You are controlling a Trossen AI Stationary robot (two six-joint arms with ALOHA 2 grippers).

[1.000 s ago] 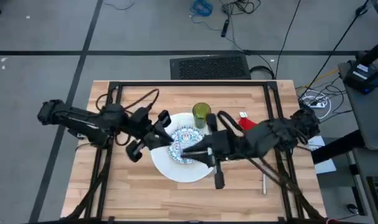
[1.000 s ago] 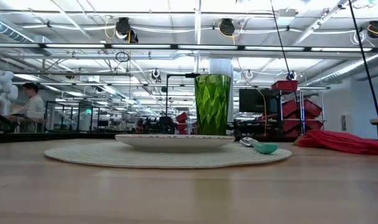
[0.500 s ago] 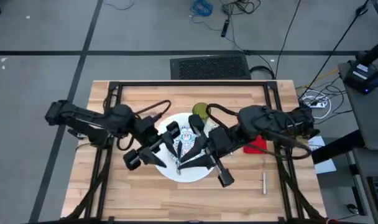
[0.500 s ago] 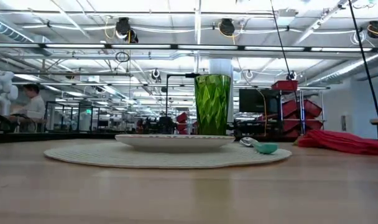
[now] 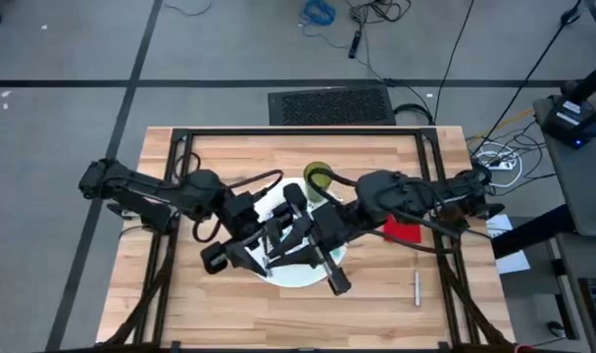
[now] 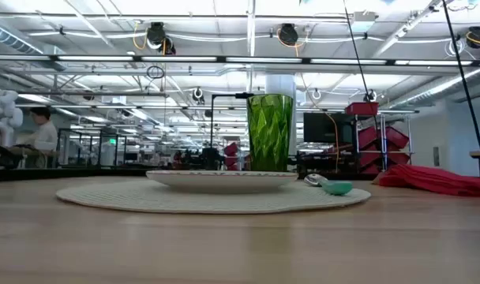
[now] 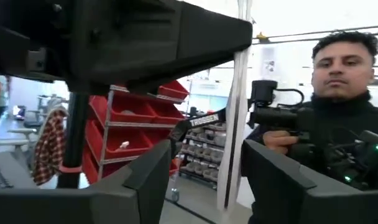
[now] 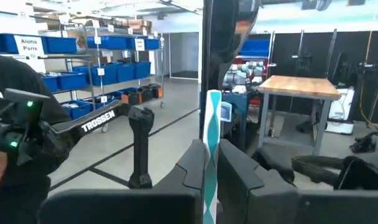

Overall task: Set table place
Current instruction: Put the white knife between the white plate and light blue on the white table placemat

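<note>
**Both grippers raised over the plate, right one clamped on a teal handle**

The rectangular light butcher-block wooden table [image 5: 220, 309] carries the place setting near its middle. Both dark arms reach in over the large white round placemat [image 5: 296, 277] and hide most of it in the high view. In the low view a smaller, shallow plate [image 6: 222, 180] rests on top of it.

The green faceted tumbler [image 5: 317, 177] stands upright just behind the plate. A teal spoon [image 6: 335, 188] lies beside the plate's edge. The red cloth napkin [image 5: 402, 231] lies to the right of the plate, partly under the right arm. A small silver piece of cutlery [image 5: 416, 286] lies on bare wood, well apart from the rest.

The right gripper [image 8: 215, 168] is pinched tight on a slim teal-and-white handle [image 8: 211, 149], held upright between its fingers [image 8: 239, 177].

The left gripper [image 7: 207, 168] has its fingers [image 7: 148, 180] spread. A thin pale strip [image 7: 239, 106] stands upright in the gap, close to one finger. I cannot tell what it is.

Beyond the table a person in dark clothing [image 7: 338, 124] holds the handle of a black control arm.
</note>
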